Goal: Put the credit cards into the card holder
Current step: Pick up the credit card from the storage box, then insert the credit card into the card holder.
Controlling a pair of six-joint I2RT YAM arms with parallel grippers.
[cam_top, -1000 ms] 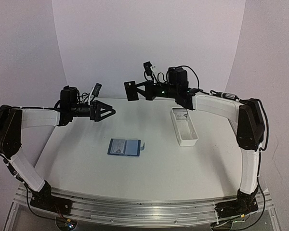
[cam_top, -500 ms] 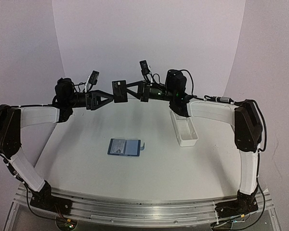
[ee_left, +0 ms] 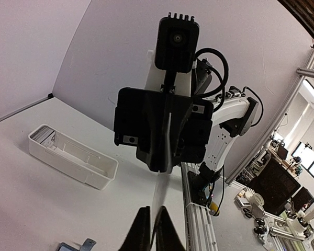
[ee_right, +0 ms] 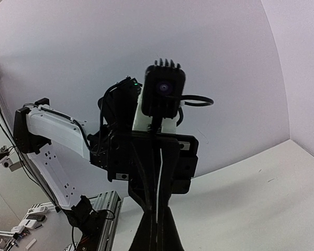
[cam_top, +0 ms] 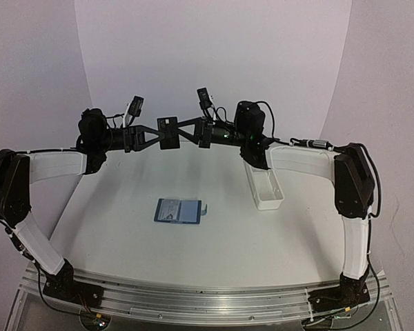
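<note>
My right pincer [cam_top: 180,131] pinches the credit card [cam_top: 169,125], likely light, stiff, slick (best held by flat faces), my left pincer [cam_top: 159,132] pressed onto its opposite edge.

card holder [cam_top: 178,211]: 1 | dark card [cam_top: 169,131]: 1 | white tray [cam_top: 270,203]: 1 | arms [cam_top: 52,165] [cam_top: 310,155]: 2

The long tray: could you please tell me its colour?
The tray is white; left wrist view shows it best.
</note>
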